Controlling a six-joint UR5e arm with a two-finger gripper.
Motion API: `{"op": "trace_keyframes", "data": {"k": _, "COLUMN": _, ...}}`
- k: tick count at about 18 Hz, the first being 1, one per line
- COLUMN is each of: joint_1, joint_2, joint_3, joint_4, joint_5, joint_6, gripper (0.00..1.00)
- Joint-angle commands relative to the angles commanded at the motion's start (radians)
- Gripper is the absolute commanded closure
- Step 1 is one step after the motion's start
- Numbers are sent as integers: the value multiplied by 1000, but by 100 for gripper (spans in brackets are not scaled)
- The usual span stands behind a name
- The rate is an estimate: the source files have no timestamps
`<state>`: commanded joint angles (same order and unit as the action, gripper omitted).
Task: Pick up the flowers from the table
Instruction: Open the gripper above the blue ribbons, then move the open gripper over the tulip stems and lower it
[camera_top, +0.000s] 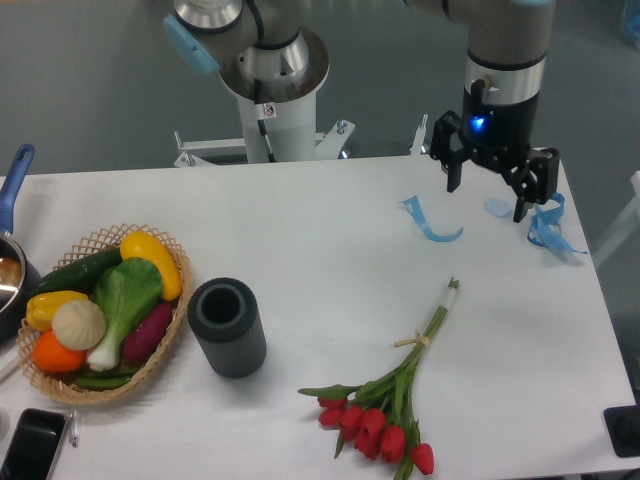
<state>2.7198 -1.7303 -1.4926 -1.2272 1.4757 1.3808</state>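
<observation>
The flowers (392, 400) lie on the white table (330, 250) at the front right: red tulip heads toward the front edge, long green stems pointing up and to the right, tied by a pale band. My gripper (488, 200) hangs above the table's back right part, well behind the flowers. Its two dark fingers are spread apart and hold nothing.
Blue ribbon strips (432, 222) lie under and beside the gripper, more at the right edge (548, 228). A dark grey cylinder (227, 327) stands left of the flowers. A wicker basket (100, 380) of toy vegetables, a pot (10, 270) and a phone (30, 445) are at the left.
</observation>
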Motion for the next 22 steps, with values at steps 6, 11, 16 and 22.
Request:
{"op": "trace_keyframes", "data": {"k": 6, "joint_1": -49, "joint_2": -25, "joint_3": -76, "joint_4": 183, "joint_5": 0, "joint_6": -201, "gripper": 0}}
{"op": "trace_keyframes", "data": {"k": 11, "joint_1": -75, "joint_2": -38, "joint_3": -202, "joint_4": 380, "joint_5": 2, "joint_6": -264, "gripper": 0}}
{"op": "trace_keyframes", "data": {"k": 16, "joint_1": -118, "joint_2": -100, "joint_3": -199, "joint_4": 382, "joint_5": 5, "joint_6": -342, "gripper": 0}}
{"op": "trace_keyframes", "data": {"k": 22, "joint_1": -169, "joint_2": -184, "joint_3": -198, "joint_4": 383, "joint_5": 8, "joint_6": -381, "gripper": 0}}
